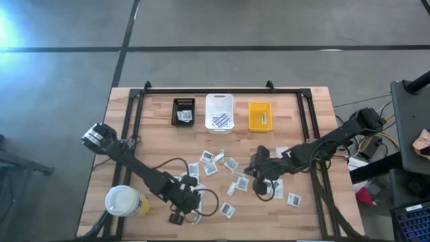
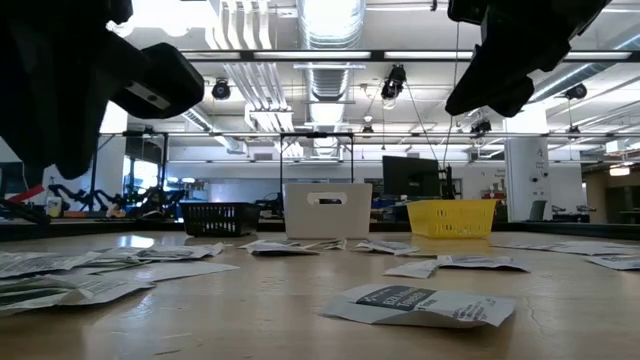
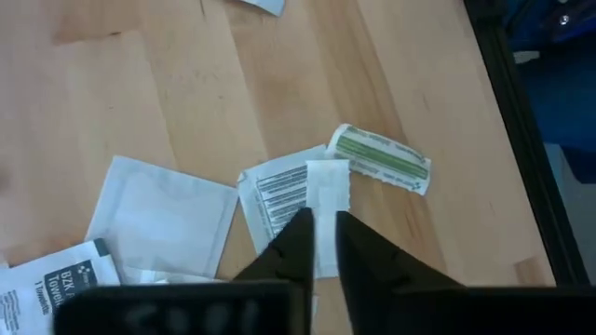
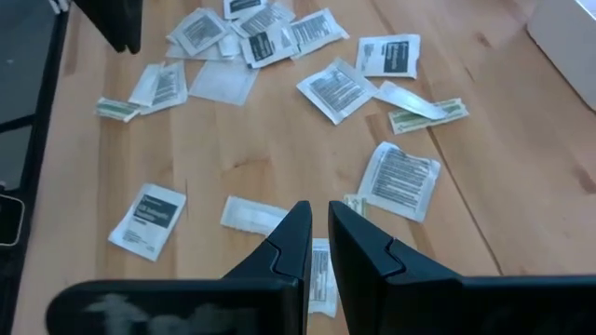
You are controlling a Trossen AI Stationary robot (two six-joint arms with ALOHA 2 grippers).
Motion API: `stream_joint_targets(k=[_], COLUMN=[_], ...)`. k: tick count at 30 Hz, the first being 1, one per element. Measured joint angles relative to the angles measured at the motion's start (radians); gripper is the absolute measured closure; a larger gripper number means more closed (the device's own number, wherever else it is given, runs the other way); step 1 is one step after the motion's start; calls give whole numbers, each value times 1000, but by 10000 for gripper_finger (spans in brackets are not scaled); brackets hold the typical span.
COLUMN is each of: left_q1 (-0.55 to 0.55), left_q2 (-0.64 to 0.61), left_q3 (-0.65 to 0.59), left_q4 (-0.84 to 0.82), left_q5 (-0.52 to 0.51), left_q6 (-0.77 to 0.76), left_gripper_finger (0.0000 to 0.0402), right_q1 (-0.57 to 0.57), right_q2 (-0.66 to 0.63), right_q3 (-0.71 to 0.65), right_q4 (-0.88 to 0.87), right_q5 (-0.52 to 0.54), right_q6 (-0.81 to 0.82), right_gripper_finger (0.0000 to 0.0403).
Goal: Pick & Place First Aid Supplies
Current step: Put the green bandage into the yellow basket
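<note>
From above, the table [image 1: 134, 114] carries three bins along its far edge: a black bin [image 1: 183, 111], a white bin [image 1: 219, 111] and a yellow bin [image 1: 260, 115]. The packets [image 1: 222, 168] lie scattered across the table's middle and near part, between the two arms. The left gripper [image 1: 190, 203] is low at the near edge, among the packets at the left of the scatter, with a lidded cup [image 1: 121, 200] close by on its left. The right gripper [image 1: 257, 180] hovers over the right part of the scatter.

At table height, packets [image 2: 418, 304] lie flat on the wood near and far, and the bins stand in a row behind them, black [image 2: 218, 218], white [image 2: 328, 210], yellow [image 2: 452, 218]. Dark arm parts hang in the upper corners; the grippers' fingertips show here.

The left wrist camera looks down on a white packet with a barcode [image 3: 293, 200], a green-striped strip [image 3: 380, 159] just beside it, and a plain white packet [image 3: 163, 219] to the other side. The left gripper [image 3: 318, 244] has its fingers close together with a narrow gap, their tips over the barcode packet; I cannot tell whether they pinch it.

The right wrist camera shows many packets [image 4: 340, 88] spread over the wood. The right gripper [image 4: 318, 228] has its fingers nearly together, a thin slit between them, above a pale strip [image 4: 321, 270]; something is most likely held.
</note>
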Motion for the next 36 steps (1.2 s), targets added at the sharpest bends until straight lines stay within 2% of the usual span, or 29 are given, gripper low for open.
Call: stream_joint_targets(k=[5, 9, 15, 21, 36], left_q1=[-10, -38, -51, -51, -52], left_q2=[34, 73, 96, 105, 139], left_q3=[-17, -16, 4, -8, -33], left_q4=[96, 171, 102, 18, -9], left_q5=[13, 53, 51, -1, -25], left_q6=[13, 33, 28, -12, -84], left_gripper_finger=[297, 277, 280, 282, 283], right_q1=[0, 0, 0, 0, 0], right_q2=[0, 0, 0, 0, 0], right_q3=[-3, -4, -4, -4, -4], right_q4=[0, 1, 3, 3, 2], right_q5=[29, 32, 31, 31, 48], right_q6=[0, 0, 17, 18, 9], right_gripper_finger=[365, 365, 365, 365, 365])
